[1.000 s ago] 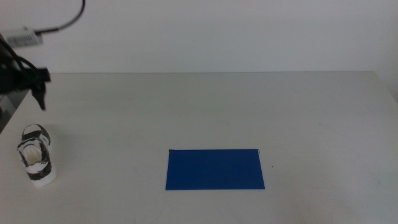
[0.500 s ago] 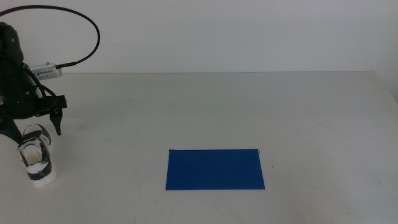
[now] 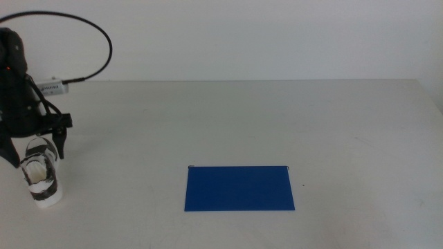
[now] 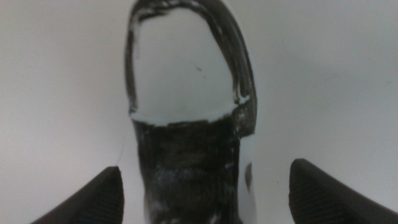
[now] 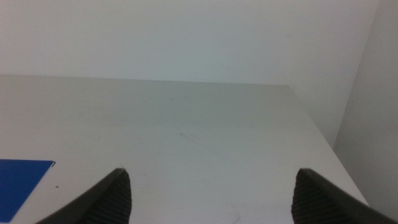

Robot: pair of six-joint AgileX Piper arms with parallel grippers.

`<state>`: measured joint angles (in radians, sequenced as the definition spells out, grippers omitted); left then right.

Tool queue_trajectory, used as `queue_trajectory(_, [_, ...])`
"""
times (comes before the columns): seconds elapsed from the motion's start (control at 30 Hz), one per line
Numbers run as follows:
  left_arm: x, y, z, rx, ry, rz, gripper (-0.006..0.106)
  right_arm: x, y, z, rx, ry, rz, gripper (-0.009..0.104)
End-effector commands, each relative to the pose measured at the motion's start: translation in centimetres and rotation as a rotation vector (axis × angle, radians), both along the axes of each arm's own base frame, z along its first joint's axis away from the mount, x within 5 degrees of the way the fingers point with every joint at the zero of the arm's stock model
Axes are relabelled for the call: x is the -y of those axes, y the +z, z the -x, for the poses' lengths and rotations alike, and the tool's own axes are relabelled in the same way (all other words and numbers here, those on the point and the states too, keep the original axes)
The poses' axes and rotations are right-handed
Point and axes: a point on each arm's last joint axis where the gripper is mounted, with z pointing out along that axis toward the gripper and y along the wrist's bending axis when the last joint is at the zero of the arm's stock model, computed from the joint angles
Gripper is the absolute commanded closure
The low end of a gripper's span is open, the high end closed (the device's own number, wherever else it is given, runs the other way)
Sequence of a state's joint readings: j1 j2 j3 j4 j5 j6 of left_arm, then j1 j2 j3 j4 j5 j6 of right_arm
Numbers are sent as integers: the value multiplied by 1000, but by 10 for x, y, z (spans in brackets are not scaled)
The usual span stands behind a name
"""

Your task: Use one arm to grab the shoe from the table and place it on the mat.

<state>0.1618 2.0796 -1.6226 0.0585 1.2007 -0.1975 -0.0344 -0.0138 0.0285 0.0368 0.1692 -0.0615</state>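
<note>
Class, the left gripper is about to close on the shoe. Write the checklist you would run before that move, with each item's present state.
1. Left gripper open: ok.
2. Shoe between its jaws: ok, one on each side.
3. Jaws low enough to grip: cannot tell.
4. Mat bare: ok.
5. Table between shoe and mat free: ok.
6. Right gripper out of the way: ok, open at the table's near side.

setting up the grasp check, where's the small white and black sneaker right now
In the middle view the small white and black sneaker stands at the off-white table's far left, well left of the flat blue mat, with the open left gripper straddling it.
</note>
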Motion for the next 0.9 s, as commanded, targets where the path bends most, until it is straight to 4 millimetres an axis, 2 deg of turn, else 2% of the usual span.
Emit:
queue_trajectory(0.0, [0,22,0,49,19,-1,12,1,12,2,109,-8,25,29])
queue_trajectory(0.27, [2,18,-1,43,27,27,16,1,12,2,109,-8,25,29])
queue_trajectory(0.37, [3,18,-1,44,30,35,26,1,12,2,109,-8,25,29])
queue_trajectory(0.53, [4,18,-2,47,27,48,58,1,12,2,109,-8,25,29])
queue_trajectory(0.67, [6,23,-1,39,20,49,77,1,12,2,109,-8,25,29])
queue_trajectory(0.77, [7,36,2,59,26,52,85,1,12,2,109,-8,25,29])
queue_trajectory(0.87, [11,54,8,95,42,48,87,1,12,2,109,-8,25,29])
